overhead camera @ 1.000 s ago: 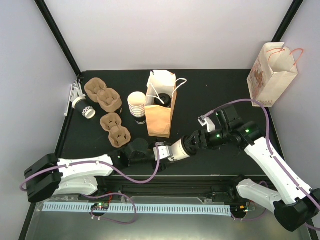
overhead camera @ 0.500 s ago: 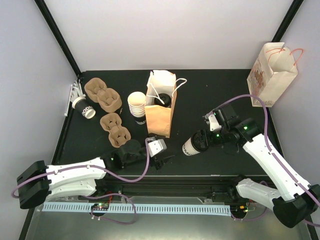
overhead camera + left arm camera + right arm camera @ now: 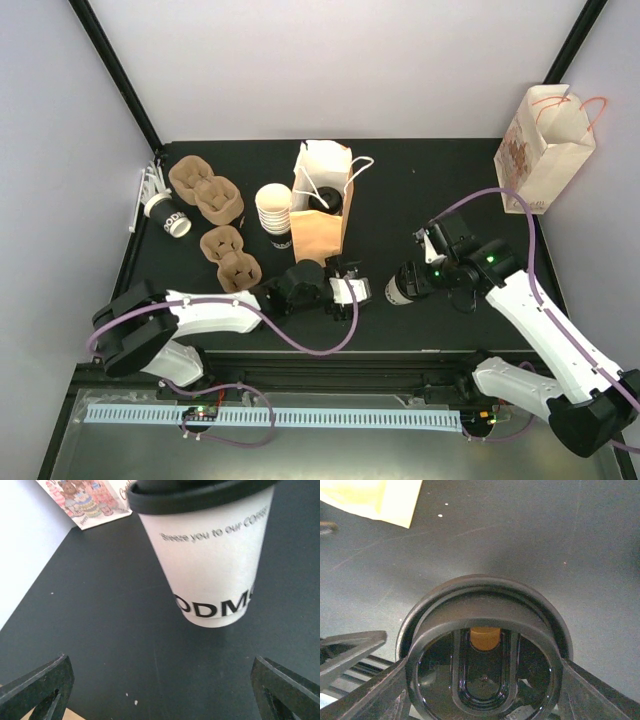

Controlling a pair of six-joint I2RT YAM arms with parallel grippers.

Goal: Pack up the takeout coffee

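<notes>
Right now my right claw (image 3: 410, 282) is clamped on a takeout coffee cup (image 3: 397, 291), white paper with a round black lid (image 3: 482, 645). My right wrist camera looks straight down on that lid, and a dark finger (image 3: 375, 695) presses in at each side of it. The cup is near the front of the black table (image 3: 450, 180), a little right of the middle. It leans slightly, lid towards my right arm. I cannot tell whether its base touches the tabletop.

My left claw (image 3: 350, 288) is spread wide and holds nothing. It sits just left of that cup, apart from it and pointing at it. Its camera shows the cup's side, with a dark printed band near the base, framed between my two fingertips (image 3: 40, 685); neither one touches it.

Behind my left claw stands a brown paper bag (image 3: 322, 240) with white handles, open at the top, and a second lidded cup (image 3: 322, 203) sits inside it. Just left of the bag is a stack of lidless paper cups (image 3: 273, 210). Farther left lie two moulded-pulp carriers, the far carrier (image 3: 205, 190) and the near carrier (image 3: 230, 258). A printed cup (image 3: 168, 216) lies on its side by the table's left edge, beside the far carrier. A cartoon-printed paper bag (image 3: 545, 140) stands by the right wall, well apart from everything else.
</notes>
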